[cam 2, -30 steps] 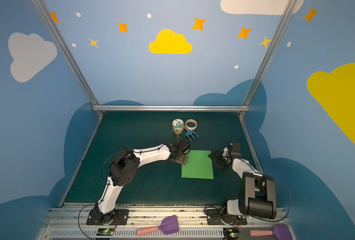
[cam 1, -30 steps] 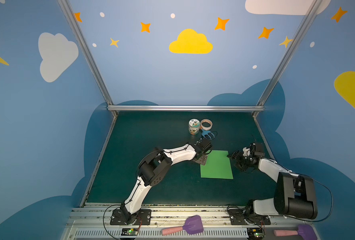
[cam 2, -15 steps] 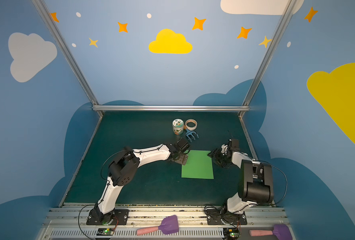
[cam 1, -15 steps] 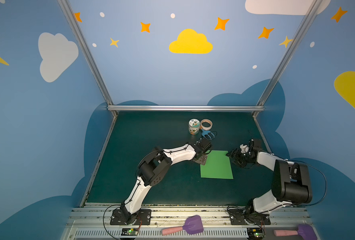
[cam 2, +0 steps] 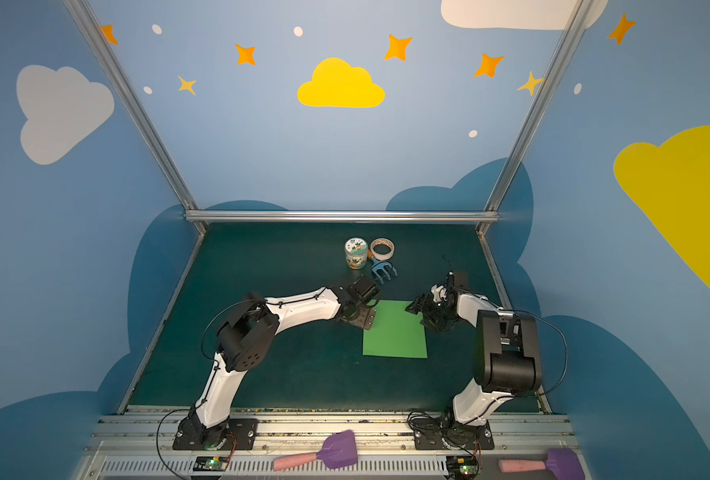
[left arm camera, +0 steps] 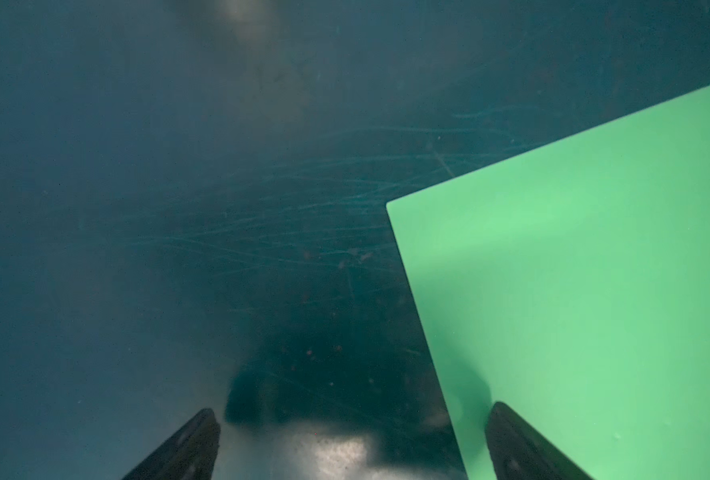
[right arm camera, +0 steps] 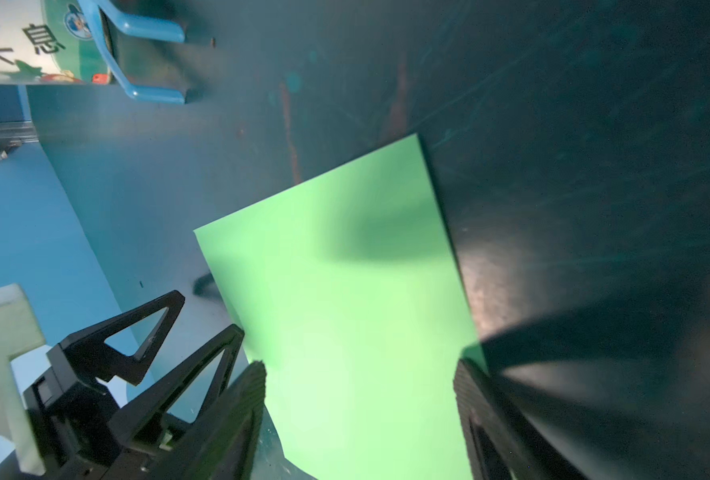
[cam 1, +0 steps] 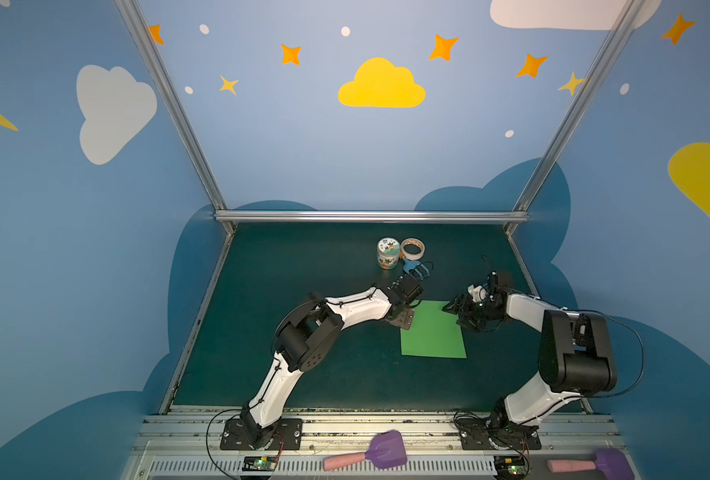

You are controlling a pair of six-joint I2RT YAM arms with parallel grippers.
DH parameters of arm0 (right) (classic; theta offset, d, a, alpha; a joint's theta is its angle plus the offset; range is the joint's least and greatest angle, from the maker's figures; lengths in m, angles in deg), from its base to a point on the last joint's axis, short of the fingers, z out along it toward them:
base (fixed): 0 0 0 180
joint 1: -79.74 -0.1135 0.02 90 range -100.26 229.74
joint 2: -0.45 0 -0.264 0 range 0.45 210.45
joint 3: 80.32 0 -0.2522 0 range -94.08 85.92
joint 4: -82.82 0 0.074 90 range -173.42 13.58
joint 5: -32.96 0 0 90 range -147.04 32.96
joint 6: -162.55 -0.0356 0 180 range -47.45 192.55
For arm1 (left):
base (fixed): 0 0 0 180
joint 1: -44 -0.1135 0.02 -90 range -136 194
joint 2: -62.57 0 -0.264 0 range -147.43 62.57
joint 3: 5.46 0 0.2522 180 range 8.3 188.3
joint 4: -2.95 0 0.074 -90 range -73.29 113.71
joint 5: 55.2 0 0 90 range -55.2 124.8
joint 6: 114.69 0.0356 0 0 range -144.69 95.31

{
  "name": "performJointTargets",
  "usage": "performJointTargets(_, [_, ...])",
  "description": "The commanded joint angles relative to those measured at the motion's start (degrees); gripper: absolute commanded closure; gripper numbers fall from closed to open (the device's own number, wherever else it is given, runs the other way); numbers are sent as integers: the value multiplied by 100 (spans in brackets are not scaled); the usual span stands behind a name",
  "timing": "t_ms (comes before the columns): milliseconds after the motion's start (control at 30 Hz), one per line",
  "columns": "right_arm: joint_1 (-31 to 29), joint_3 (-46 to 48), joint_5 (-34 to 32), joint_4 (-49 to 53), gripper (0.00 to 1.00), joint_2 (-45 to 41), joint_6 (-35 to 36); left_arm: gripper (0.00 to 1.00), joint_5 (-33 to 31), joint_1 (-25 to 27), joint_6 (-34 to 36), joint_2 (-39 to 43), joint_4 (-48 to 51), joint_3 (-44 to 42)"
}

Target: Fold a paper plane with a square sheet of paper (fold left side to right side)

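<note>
Green sheet point(cam 1: 434, 334) unmoved; left end effector point(cam 1: 406, 320) stays released, right end effector point(cam 1: 457, 315), released, has drawn nearer

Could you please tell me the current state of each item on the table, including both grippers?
Green paper: lying flat, unfolded.
Left gripper: open, straddling the paper's left edge, holding nothing.
Right gripper: open, over the paper's right side, holding nothing.
Jar: upright, lid on.
Tape roll: lying flat.
Blue rake: lying flat beside the jar.
</note>
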Motion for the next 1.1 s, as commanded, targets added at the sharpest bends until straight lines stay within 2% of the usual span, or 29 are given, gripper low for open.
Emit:
performJointTargets(0, [-302,259,263,218,27,176,-160,0,-116,-164,161,78,488,5])
performJointTargets(267, [-1016,713,484,-879,29,146,-1090,0,258,-316,-82,787,518,-81])
performJointTargets(467, [-1402,885,438,-1297,31,-151,-1454,0,1074,-391,-594,1533,-31,-924])
performJointTargets(567, [-1353,890,176,-1100,32,-679,-1405,1,1629,-439,-750,1590,-346,-1198])
performJointTargets(700, [-1149,759,-327,-501,35,-1362,-1172,3,1990,-451,-631,1379,-485,-1104])
performJointTargets(800, [-901,711,-519,-194,41,-1571,-1032,4,2143,-462,-535,1096,-429,-860])
performJointTargets(900, [-672,772,-390,-222,51,-1497,-1008,7,2276,-480,-504,798,-372,-591])
performJointTargets(1067, [-495,930,-284,-488,77,-1095,-1046,15,2653,-517,-582,444,-415,-327])
